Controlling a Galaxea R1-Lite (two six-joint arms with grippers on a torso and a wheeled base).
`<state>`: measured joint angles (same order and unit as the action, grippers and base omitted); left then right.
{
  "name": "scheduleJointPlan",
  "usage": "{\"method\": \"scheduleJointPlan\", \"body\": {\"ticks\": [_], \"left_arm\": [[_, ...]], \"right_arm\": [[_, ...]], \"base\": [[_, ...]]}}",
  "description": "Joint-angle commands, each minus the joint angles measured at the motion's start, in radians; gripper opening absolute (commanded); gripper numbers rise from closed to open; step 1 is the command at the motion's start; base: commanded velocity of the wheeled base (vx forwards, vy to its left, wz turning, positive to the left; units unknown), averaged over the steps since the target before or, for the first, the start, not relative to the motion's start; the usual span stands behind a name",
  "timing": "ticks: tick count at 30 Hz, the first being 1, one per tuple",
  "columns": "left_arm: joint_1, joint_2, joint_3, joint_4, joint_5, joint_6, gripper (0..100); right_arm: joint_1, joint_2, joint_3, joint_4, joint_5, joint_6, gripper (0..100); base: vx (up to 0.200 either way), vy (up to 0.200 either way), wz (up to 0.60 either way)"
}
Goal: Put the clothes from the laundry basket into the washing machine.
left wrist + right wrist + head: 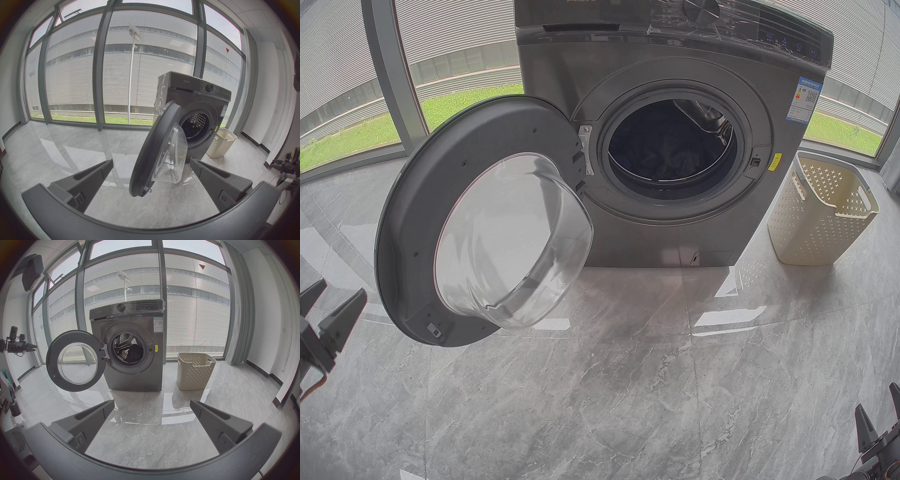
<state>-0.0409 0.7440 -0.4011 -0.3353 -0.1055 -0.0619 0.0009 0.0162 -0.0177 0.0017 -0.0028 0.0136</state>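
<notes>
**Loading looks finished, closing left to do**

Laundry basket [800, 231] sits on the floor [625, 387] just beside the washing machine [650, 240], on the robot's right. From the head view its inside looks empty. Clothes [134, 353] are a dark crumpled heap low in the drum, and nothing hangs over the rim as far as I can tell. Left hand [344, 287] is released and holds nothing, low and well apart from the machine, on the side of the open door [419, 206]. Right hand [875, 395] is also released and empty, well back. Likely step: transfer done. The next move probably calls for the left hand to push that door round on its hinge until it latches.
</notes>
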Motion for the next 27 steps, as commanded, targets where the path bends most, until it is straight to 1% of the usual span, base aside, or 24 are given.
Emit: {"method": "scheduleJointPlan", "body": {"ticks": [1, 5, 6, 8, 10, 11, 12, 13, 14, 16, 17, 19, 20, 21, 22, 23, 24, 25, 27], "left_arm": [[0.007, 0.279, -0.070, -0.111, -0.072, 0.008, 100], [0.010, 0.380, -0.071, -0.260, -0.098, 0.005, 100], [0.010, 0.393, -0.073, -0.277, -0.103, 0.005, 100], [0.009, 0.428, -0.076, -0.321, -0.131, 0.008, 100], [-0.005, 0.437, -0.079, -0.330, -0.166, 0.008, 100], [-0.007, 0.437, -0.082, -0.329, -0.192, 0.007, 100], [-0.007, 0.437, -0.082, -0.329, -0.192, 0.007, 100], [-0.022, 0.433, -0.079, -0.327, -0.256, 0.007, 100], [-0.031, 0.428, -0.079, -0.324, -0.281, 0.004, 100], [-0.062, 0.410, -0.076, -0.321, -0.313, 0.002, 100], [-0.085, 0.391, -0.074, -0.320, -0.319, -0.001, 100], [-0.152, 0.347, -0.076, -0.312, -0.321, -0.016, 100], [-0.188, 0.330, -0.076, -0.310, -0.322, -0.029, 100], [-0.232, 0.305, -0.079, -0.306, -0.324, -0.055, 100], [-0.246, 0.298, -0.081, -0.304, -0.326, -0.065, 100], [-0.318, 0.259, -0.085, -0.294, -0.327, -0.124, 100], [-0.349, 0.245, -0.084, -0.281, -0.326, -0.144, 100], [-0.370, 0.239, -0.085, -0.263, -0.322, -0.151, 100], [-0.373, 0.244, -0.085, -0.241, -0.313, -0.151, 100]], "right_arm": [[0.001, -0.016, 0.016, 0.000, 0.000, 0.000, 100], [0.001, -0.016, 0.016, 0.000, 0.000, 0.000, 100], [0.001, -0.016, 0.016, 0.000, 0.000, 0.000, 100], [0.001, -0.016, 0.016, 0.000, 0.000, 0.000, 100], [0.001, -0.016, 0.016, 0.000, 0.000, -0.001, 100], [0.001, -0.016, 0.016, 0.000, 0.000, 0.000, 100], [0.001, -0.016, 0.016, 0.000, 0.000, 0.000, 100], [0.001, -0.016, 0.016, 0.000, 0.000, -0.001, 100], [0.001, -0.016, 0.016, 0.000, 0.000, 0.000, 100], [0.001, -0.016, 0.016, 0.000, 0.000, 0.000, 100], [0.001, -0.016, 0.016, 0.000, 0.000, 0.000, 100], [0.001, -0.016, 0.016, 0.000, 0.000, 0.000, 100], [0.001, -0.016, 0.016, 0.000, 0.000, 0.000, 100], [0.001, -0.016, 0.016, 0.000, 0.000, 0.000, 100], [0.001, -0.016, 0.016, 0.000, 0.000, 0.000, 100], [0.001, -0.016, 0.016, 0.000, 0.000, 0.000, 100], [0.001, -0.016, 0.016, 0.000, 0.000, 0.000, 100], [0.001, -0.016, 0.016, 0.000, 0.000, 0.000, 100], [0.001, -0.016, 0.016, 0.000, 0.000, 0.000, 100]], "base": [[0.000, 0.000, 0.00], [0.000, 0.000, 0.00], [0.000, 0.000, 0.00], [0.000, 0.000, 0.00], [0.000, 0.000, 0.00], [0.000, 0.000, 0.00], [0.000, 0.000, 0.00], [0.000, 0.000, 0.00], [0.000, 0.000, 0.00], [0.000, 0.000, 0.00], [0.000, 0.000, 0.00], [0.000, 0.000, 0.00], [0.000, 0.000, 0.00], [0.000, 0.000, 0.00], [0.000, 0.000, 0.00], [0.000, 0.000, 0.00], [0.000, 0.000, 0.00], [0.000, 0.000, 0.00], [0.000, 0.000, 0.00]]}}
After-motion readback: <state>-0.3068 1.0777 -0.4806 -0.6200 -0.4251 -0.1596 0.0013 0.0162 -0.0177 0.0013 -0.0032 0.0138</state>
